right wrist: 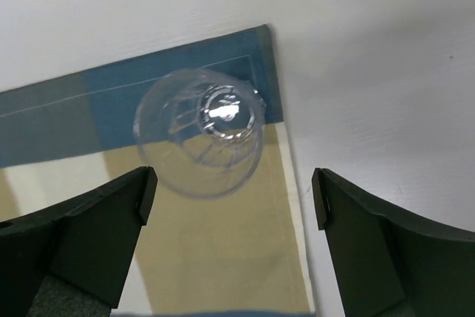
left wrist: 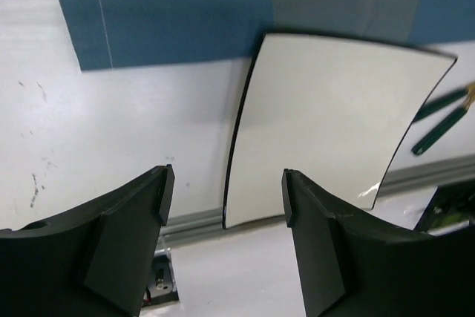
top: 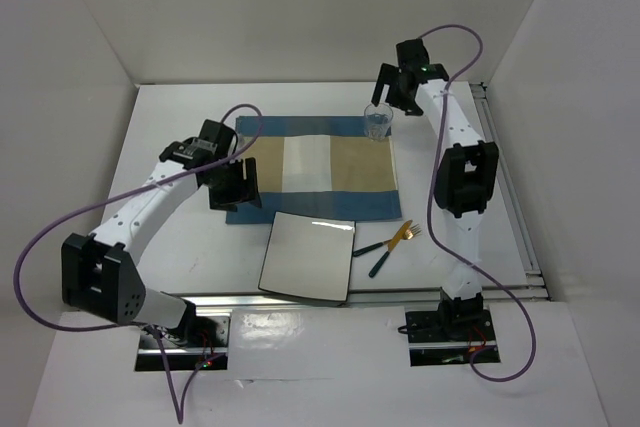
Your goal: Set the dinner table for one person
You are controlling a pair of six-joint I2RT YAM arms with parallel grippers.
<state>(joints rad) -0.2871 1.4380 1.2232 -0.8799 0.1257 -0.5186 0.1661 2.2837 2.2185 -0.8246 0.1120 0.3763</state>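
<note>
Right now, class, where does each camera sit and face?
Top external: above, behind the bases, looking down on the dinner table; both arms show.
Left wrist: on left arm, facing down at the square plate; left gripper open.
Right wrist: looking down into the glass on the placemat; right gripper open.
Shared: top view also shows plate, glass.

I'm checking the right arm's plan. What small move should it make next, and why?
Probably lift the right gripper straight up, away from the glass. The glass stands upright on the mat's far right corner. The fingers are wide open and neither touches it, so it looks released. A sideways move could knock it over. The plate lies mostly off the mat.
</note>
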